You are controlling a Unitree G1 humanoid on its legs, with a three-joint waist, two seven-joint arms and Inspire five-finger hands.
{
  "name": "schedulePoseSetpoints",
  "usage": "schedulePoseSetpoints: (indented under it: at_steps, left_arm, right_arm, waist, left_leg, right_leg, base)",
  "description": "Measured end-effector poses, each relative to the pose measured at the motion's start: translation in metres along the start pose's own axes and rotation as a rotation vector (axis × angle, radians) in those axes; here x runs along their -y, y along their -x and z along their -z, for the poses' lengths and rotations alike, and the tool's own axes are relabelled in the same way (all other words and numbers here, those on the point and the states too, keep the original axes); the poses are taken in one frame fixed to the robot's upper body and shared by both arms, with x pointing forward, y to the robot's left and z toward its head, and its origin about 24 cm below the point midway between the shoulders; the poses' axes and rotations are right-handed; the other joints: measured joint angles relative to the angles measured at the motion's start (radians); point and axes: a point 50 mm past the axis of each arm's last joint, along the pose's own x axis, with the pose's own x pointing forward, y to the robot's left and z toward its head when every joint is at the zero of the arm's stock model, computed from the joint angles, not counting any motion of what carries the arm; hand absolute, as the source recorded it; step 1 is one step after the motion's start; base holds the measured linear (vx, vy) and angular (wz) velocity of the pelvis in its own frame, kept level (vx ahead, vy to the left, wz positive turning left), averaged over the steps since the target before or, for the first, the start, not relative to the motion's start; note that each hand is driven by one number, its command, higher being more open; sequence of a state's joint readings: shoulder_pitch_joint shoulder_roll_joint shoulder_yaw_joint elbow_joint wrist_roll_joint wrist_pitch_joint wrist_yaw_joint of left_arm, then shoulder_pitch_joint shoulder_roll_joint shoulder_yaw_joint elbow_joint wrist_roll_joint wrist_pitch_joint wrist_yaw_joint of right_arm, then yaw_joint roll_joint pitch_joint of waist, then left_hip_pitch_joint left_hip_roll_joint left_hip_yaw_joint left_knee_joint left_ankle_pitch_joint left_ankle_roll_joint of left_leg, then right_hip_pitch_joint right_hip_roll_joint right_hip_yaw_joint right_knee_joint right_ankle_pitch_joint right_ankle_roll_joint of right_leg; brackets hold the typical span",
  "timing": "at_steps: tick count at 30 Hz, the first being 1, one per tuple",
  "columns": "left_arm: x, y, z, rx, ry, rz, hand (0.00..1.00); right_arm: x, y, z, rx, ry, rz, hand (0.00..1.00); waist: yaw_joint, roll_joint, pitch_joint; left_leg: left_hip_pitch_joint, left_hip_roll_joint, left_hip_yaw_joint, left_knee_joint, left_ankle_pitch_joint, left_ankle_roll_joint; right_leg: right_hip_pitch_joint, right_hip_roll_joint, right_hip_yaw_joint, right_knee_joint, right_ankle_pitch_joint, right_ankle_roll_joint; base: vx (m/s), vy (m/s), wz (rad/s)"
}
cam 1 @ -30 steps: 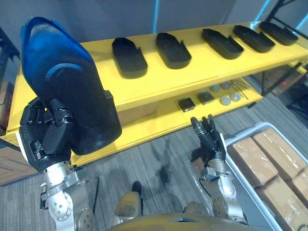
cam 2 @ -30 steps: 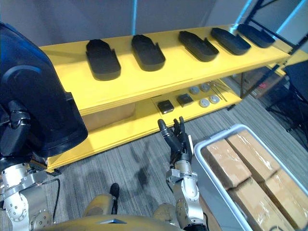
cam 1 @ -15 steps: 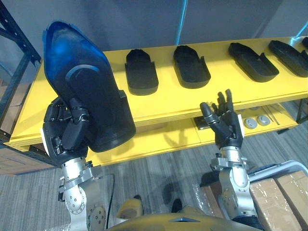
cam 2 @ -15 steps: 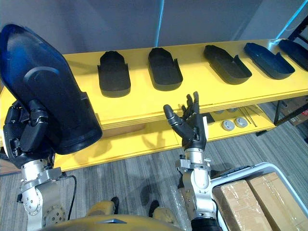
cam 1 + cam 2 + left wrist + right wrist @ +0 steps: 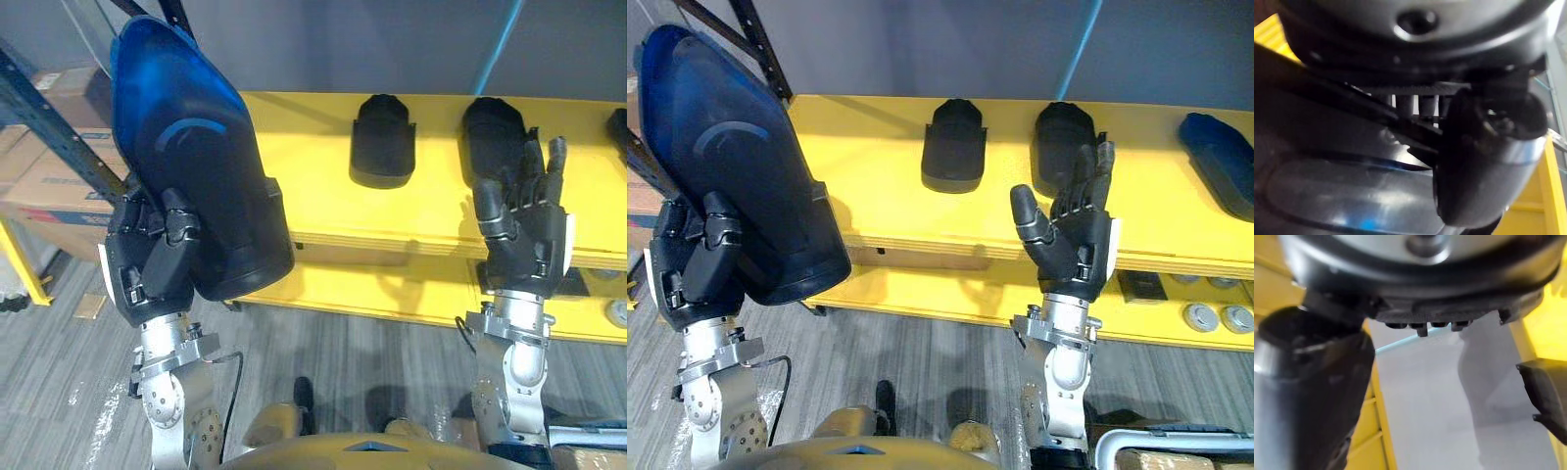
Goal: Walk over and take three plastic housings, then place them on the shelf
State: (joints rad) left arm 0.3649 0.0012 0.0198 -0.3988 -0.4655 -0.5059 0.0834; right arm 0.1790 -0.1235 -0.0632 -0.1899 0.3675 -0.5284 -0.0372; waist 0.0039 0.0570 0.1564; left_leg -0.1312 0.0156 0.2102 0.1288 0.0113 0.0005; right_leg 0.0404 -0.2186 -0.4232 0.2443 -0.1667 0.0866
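Held housing: a large dark, blue-sheened plastic housing (image 5: 196,176) is up in the air, standing on end and tilted, in front of the left end of the shelf (image 5: 313,186). It does not touch the shelf.
Left hand: the left hand (image 5: 152,264) grips the housing's lower end. Its fingers are curled over the outer face, and the left wrist view shows the thumb pressed against the glossy shell.
Progress: judging by how things lie, the carry is done and the robot stands at the shelf with this piece not yet set down.
Already lying there: two black housings (image 5: 384,142) (image 5: 500,132) rest side by side on the top board, and a third one (image 5: 1220,176) lies further to the right. Which of them belong to this task's three I cannot tell.
Left to do: lower the held housing onto the bare yellow stretch of top board to the left of the row, then let go.
Right hand: the right hand (image 5: 524,230) is raised in front of the shelf edge with its fingers spread wide and upright. It is empty and touches nothing.
Lower board: small round discs (image 5: 1200,315) lie on it at the right.
Beside: cardboard boxes (image 5: 49,186) stand to the left of the shelf.
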Motion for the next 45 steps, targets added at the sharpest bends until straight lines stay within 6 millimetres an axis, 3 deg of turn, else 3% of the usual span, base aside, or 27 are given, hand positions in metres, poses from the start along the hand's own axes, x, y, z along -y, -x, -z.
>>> schedulePoseSetpoints:
  at_steps: [3, 7, 8, 10, 12, 13, 14, 16, 20, 23, 26, 29, 30, 33, 34, 35, 36, 37, 39, 40, 44, 45]
  left_arm:
    - [0.0, 0.0, 0.0, -0.003, -0.013, 0.039, 0.0]
    - [0.008, -0.004, 0.004, -0.033, -0.025, 0.155, 0.0]
    - [0.01, -0.005, 0.006, -0.043, -0.057, 0.196, 0.0]
    - [0.01, -0.008, 0.009, -0.069, -0.113, 0.256, 0.0]
    - [0.007, -0.009, 0.011, -0.096, -0.142, 0.284, 0.0]
    - [0.008, -0.011, 0.012, -0.11, -0.147, 0.305, 0.0]
    - [0.01, -0.012, 0.015, -0.124, -0.139, 0.318, 0.0]
    - [0.014, -0.013, 0.021, -0.143, -0.119, 0.321, 0.0]
    - [0.021, -0.014, 0.035, -0.186, -0.042, 0.301, 0.0]
    - [0.016, -0.009, 0.042, -0.238, -0.005, 0.253, 0.0]
    - [0.01, 0.0, 0.045, -0.273, 0.018, 0.204, 0.0]
    - [0.002, 0.01, 0.048, -0.315, 0.004, 0.171, 0.0]
    - [-0.002, 0.014, 0.051, -0.337, -0.007, 0.155, 0.0]
    - [-0.011, 0.026, 0.055, -0.391, -0.028, 0.115, 0.0]
    - [-0.014, 0.03, 0.056, -0.411, -0.034, 0.101, 0.0]
    - [-0.017, 0.035, 0.058, -0.43, -0.04, 0.089, 0.0]
    - [-0.018, 0.037, 0.059, -0.439, -0.039, 0.086, 0.0]
    - [-0.019, 0.039, 0.06, -0.445, -0.039, 0.073, 0.0]
    - [-0.022, 0.041, 0.059, -0.445, -0.041, 0.055, 0.0]
    - [-0.023, 0.041, 0.059, -0.439, -0.044, 0.045, 0.0]
    - [-0.026, 0.028, 0.055, -0.395, -0.1, 0.057, 0.0]
    - [-0.027, 0.026, 0.054, -0.393, -0.104, 0.061, 0.0]
  right_arm:
    - [0.002, 0.007, 0.016, -0.07, -0.067, 0.063, 1.0]
    - [0.007, 0.019, 0.033, -0.146, -0.094, 0.231, 1.0]
    - [0.008, 0.024, 0.039, -0.177, -0.072, 0.261, 1.0]
    - [0.007, 0.029, 0.045, -0.216, -0.027, 0.265, 1.0]
    - [0.0, 0.03, 0.048, -0.233, -0.013, 0.233, 1.0]
    - [0.001, 0.033, 0.048, -0.239, -0.002, 0.23, 1.0]
    - [0.004, 0.037, 0.048, -0.251, 0.007, 0.242, 1.0]
    - [0.012, 0.044, 0.048, -0.274, 0.033, 0.276, 1.0]
    - [0.03, 0.06, 0.051, -0.349, 0.156, 0.336, 1.0]
    - [0.038, 0.074, 0.059, -0.415, 0.2, 0.367, 1.0]
    - [0.039, 0.079, 0.06, -0.436, 0.225, 0.364, 1.0]
    - [0.036, 0.082, 0.061, -0.445, 0.214, 0.346, 1.0]
    - [0.033, 0.083, 0.063, -0.457, 0.207, 0.333, 1.0]
    - [0.03, 0.083, 0.065, -0.468, 0.207, 0.273, 1.0]
    - [0.026, 0.082, 0.066, -0.466, 0.196, 0.25, 1.0]
    - [0.025, 0.082, 0.066, -0.466, 0.192, 0.243, 1.0]
    - [0.025, 0.082, 0.065, -0.461, 0.194, 0.242, 1.0]
    - [0.026, 0.08, 0.064, -0.444, 0.2, 0.234, 1.0]
    - [0.03, 0.077, 0.06, -0.419, 0.217, 0.213, 1.0]
    - [0.033, 0.075, 0.059, -0.41, 0.229, 0.208, 1.0]
    - [0.027, 0.074, 0.064, -0.412, 0.201, 0.234, 1.0]
    - [0.025, 0.074, 0.067, -0.417, 0.193, 0.241, 1.0]
  waist:
    - [-0.007, 0.003, -0.001]
    - [-0.037, 0.015, -0.008]
    - [-0.035, 0.015, -0.008]
    - [-0.029, 0.015, -0.006]
    - [-0.037, 0.014, -0.006]
    - [-0.042, 0.012, -0.005]
    - [-0.051, 0.01, -0.007]
    - [-0.067, 0.01, -0.006]
    - [-0.08, 0.008, -0.003]
    - [-0.087, 0.006, 0.0]
    - [-0.085, 0.002, 0.006]
    - [-0.08, -0.005, 0.02]
    - [-0.066, -0.011, 0.029]
    - [-0.051, -0.017, 0.032]
    - [-0.049, -0.025, 0.038]
    - [-0.052, -0.024, 0.039]
    - [-0.056, -0.023, 0.038]
    - [-0.058, -0.022, 0.037]
    - [-0.059, -0.008, 0.029]
    - [-0.063, 0.011, 0.018]
    - [-0.068, 0.002, 0.02]
    - [-0.068, -0.006, 0.023]
  left_leg:
    - [0.016, -0.032, 0.025, 0.004, -0.013, 0.023]
    - [0.04, -0.09, 0.028, -0.034, 0.001, 0.048]
    - [0.047, -0.099, 0.039, -0.048, 0.002, 0.061]
    - [0.066, -0.1, 0.066, -0.08, 0.004, 0.071]
    - [0.069, -0.097, 0.077, -0.1, -0.003, 0.08]
    - [0.067, -0.09, 0.077, -0.113, -0.003, 0.081]
    - [0.066, -0.087, 0.068, -0.13, -0.001, 0.08]
    - [0.065, -0.085, 0.059, -0.152, 0.034, 0.076]
    - [0.033, -0.085, 0.045, -0.169, 0.072, 0.09]
    - [0.054, -0.077, 0.045, -0.167, 0.073, 0.091]
    - [0.089, -0.067, 0.056, -0.158, 0.054, 0.067]
    - [0.06, -0.041, 0.058, -0.009, -0.024, 0.046]
    - [0.039, -0.025, 0.05, 0.07, -0.045, 0.025]
    - [-0.019, -0.014, 0.02, 0.174, -0.038, -0.009]
    - [-0.05, 0.026, 0.017, 0.263, -0.089, 0.023]
    - [-0.052, 0.092, 0.007, 0.312, -0.108, 0.007]
    - [-0.047, 0.119, -0.012, 0.314, -0.108, 0.002]
    - [-0.028, 0.15, -0.061, 0.28, -0.095, -0.012]
    - [0.008, 0.181, -0.116, 0.198, -0.005, 0.007]
    - [0.03, 0.167, -0.128, 0.16, 0.02, -0.035]
    - [0.047, 0.119, -0.095, 0.101, -0.096, -0.128]
    - [0.048, 0.112, -0.096, 0.1, -0.105, -0.128]
  right_leg:
    - [-0.007, -0.044, 0.017, 0.04, -0.017, 0.028]
    - [-0.004, -0.1, 0.018, 0.053, 0.006, 0.073]
    - [-0.008, -0.11, 0.018, 0.052, 0.015, 0.069]
    - [-0.016, -0.107, 0.013, 0.049, 0.022, 0.029]
    - [-0.019, -0.079, 0.043, 0.012, 0.02, 0.013]
    - [-0.021, -0.039, 0.075, -0.025, 0.02, 0.013]
    - [-0.012, 0.002, 0.111, -0.066, 0.02, 0.013]
    - [-0.004, 0.034, 0.156, -0.116, 0.032, 0.001]
    - [-0.021, 0.046, 0.155, -0.143, 0.066, 0.028]
    - [-0.011, 0.048, 0.161, -0.12, 0.061, 0.021]
    - [0.017, 0.052, 0.178, -0.118, 0.048, 0.006]
    - [0.029, 0.049, 0.187, -0.081, -0.001, 0.0]
    - [0.032, 0.05, 0.204, -0.07, -0.016, -0.006]
    - [0.028, 0.037, 0.226, -0.065, -0.005, -0.007]
    - [0.018, 0.028, 0.227, -0.057, 0.01, -0.005]
    - [0.021, 0.022, 0.237, -0.05, 0.012, -0.005]
    - [0.022, 0.016, 0.241, -0.047, 0.013, -0.002]
    - [0.01, -0.004, 0.262, -0.038, 0.015, 0.003]
    - [-0.013, -0.031, 0.293, -0.037, 0.02, 0.03]
    - [-0.027, -0.047, 0.309, -0.036, 0.024, 0.066]
    - [-0.031, -0.108, 0.302, -0.055, 0.062, 0.128]
    - [-0.024, -0.118, 0.296, -0.056, 0.066, 0.132]
  base:
    - [-0.01, 0.11, -0.08]
    - [0.06, 0.158, 0.06]
    - [0.05, 0.119, -0.14]
    - [0.04, 0.084, -0.36]
    - [0.02, 0.019, -0.29]
    - [0.03, -0.046, 0.02]
    - [0.03, -0.064, 0.13]
    - [0.07, -0.061, 0.23]
    - [0.09, -0.044, 0.14]
    - [0.08, -0.072, -0.01]
    - [0.03, -0.066, -0.21]
    - [-0.01, -0.081, -0.15]
    - [-0.04, -0.064, -0.25]
    - [-0.03, -0.045, -0.3]
    - [0.01, 0.033, -0.19]
    - [0.01, 0.053, -0.2]
    - [0.03, 0.121, -0.23]
    - [0.03, 0.212, -0.31]
    - [0.03, 0.28, -0.36]
    - [0.03, 0.339, -0.12]
    - [-0.02, 0.342, 0.16]
    - [-0.06, 0.26, 0.28]
